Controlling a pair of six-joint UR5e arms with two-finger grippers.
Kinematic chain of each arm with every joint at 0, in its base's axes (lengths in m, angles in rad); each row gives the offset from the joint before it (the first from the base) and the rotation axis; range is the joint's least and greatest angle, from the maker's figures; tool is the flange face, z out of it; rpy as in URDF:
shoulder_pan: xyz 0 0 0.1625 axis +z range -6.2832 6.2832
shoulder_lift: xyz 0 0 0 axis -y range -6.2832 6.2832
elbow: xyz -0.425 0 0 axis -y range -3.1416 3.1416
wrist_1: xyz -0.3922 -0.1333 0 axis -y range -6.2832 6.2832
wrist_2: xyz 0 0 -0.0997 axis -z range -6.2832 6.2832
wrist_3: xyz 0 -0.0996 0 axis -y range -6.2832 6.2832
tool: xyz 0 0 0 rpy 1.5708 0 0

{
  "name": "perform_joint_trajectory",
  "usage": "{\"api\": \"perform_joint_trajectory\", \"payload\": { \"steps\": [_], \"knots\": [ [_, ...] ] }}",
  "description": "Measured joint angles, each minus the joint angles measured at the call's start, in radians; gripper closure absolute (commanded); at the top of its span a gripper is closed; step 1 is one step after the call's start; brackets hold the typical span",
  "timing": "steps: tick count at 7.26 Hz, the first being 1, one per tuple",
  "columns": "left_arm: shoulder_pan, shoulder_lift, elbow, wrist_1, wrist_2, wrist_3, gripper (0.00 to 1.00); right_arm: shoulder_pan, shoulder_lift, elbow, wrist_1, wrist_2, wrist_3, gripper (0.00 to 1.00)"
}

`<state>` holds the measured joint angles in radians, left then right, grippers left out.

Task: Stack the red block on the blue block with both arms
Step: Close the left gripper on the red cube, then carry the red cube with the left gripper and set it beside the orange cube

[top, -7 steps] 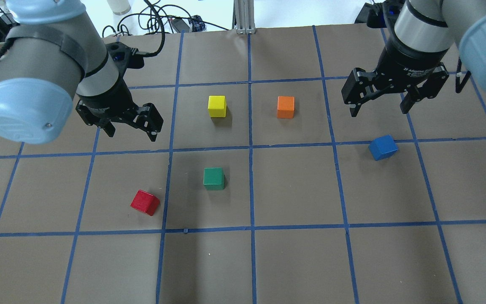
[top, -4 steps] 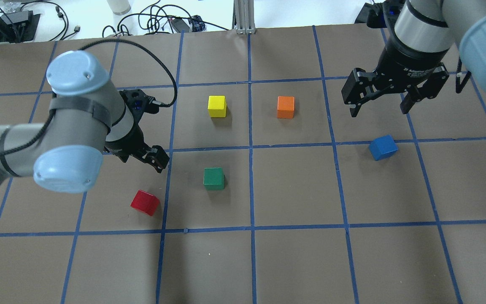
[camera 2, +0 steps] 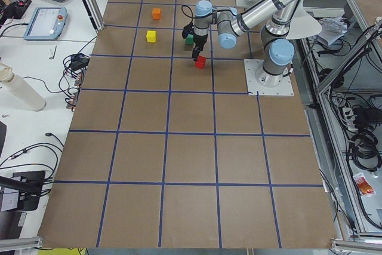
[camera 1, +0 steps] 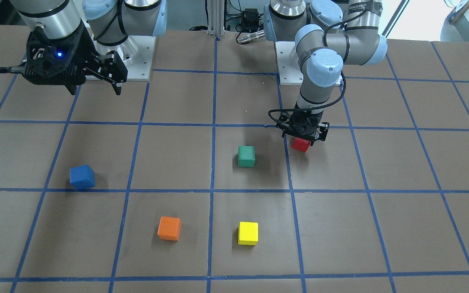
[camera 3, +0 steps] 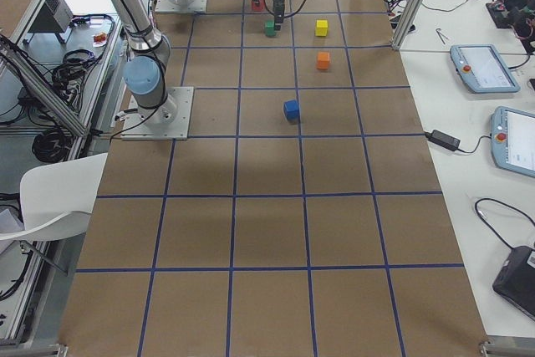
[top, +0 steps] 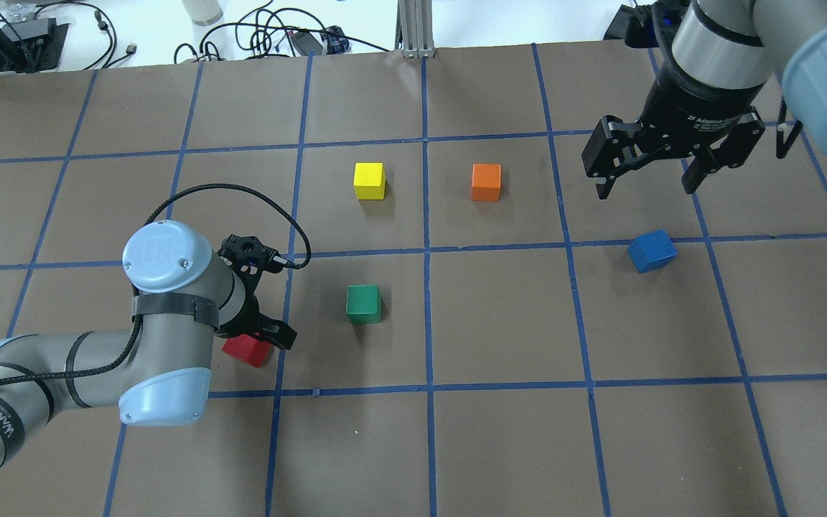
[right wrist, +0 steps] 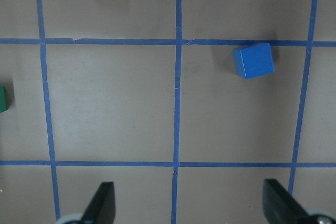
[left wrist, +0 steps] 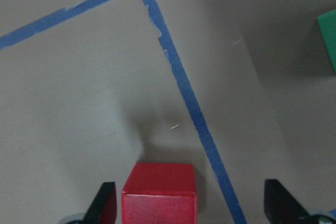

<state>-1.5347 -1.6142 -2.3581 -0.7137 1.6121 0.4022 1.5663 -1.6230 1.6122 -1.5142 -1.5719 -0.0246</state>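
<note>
The red block [top: 247, 350] lies on the brown table at the front left. It also shows in the front-facing view [camera 1: 301, 145]. My left gripper [top: 255, 341] is lowered around it, open. In the left wrist view the red block [left wrist: 160, 192] sits between the spread fingers [left wrist: 105, 205], closer to the left one, and my left gripper [left wrist: 190, 207] is not closed on it. The blue block [top: 652, 250] lies turned at the right. My right gripper [top: 645, 189] hangs open and empty above the table, just behind it. The blue block also shows in the right wrist view [right wrist: 254, 60].
A green cube [top: 364, 303] stands just right of the red block. A yellow cube [top: 370, 180] and an orange cube [top: 486, 182] stand farther back in the middle. Blue tape lines grid the table [top: 500, 445].
My left arm has swung toward the table's front and come down, so its open gripper now straddles the red block. The right arm and all cubes have stayed put.
</note>
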Motion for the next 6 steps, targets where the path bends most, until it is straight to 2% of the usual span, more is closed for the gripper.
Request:
{"api": "perform_joint_trajectory", "payload": {
  "steps": [1,2,3,4,6],
  "knots": [
    [0.005,-0.002,-0.017,0.008,-0.001,0.0,0.22,0.0,0.0,0.0,0.0,0.001,0.0,0.0],
    [0.01,-0.005,-0.026,0.017,-0.002,0.003,0.74,0.0,0.0,0.0,0.0,0.001,0.0,0.0],
    [0.016,-0.005,-0.03,0.027,0.0,0.008,0.82,0.0,0.0,0.0,0.0,0.0,0.0,0.0],
    [0.022,-0.001,-0.029,0.03,0.002,0.008,0.85,0.0,0.0,0.0,0.0,0.0,0.0,0.0],
    [0.023,0.009,-0.001,0.027,-0.01,-0.048,0.84,0.0,0.0,0.002,0.0,0.0,0.0,0.0]
  ]
}}
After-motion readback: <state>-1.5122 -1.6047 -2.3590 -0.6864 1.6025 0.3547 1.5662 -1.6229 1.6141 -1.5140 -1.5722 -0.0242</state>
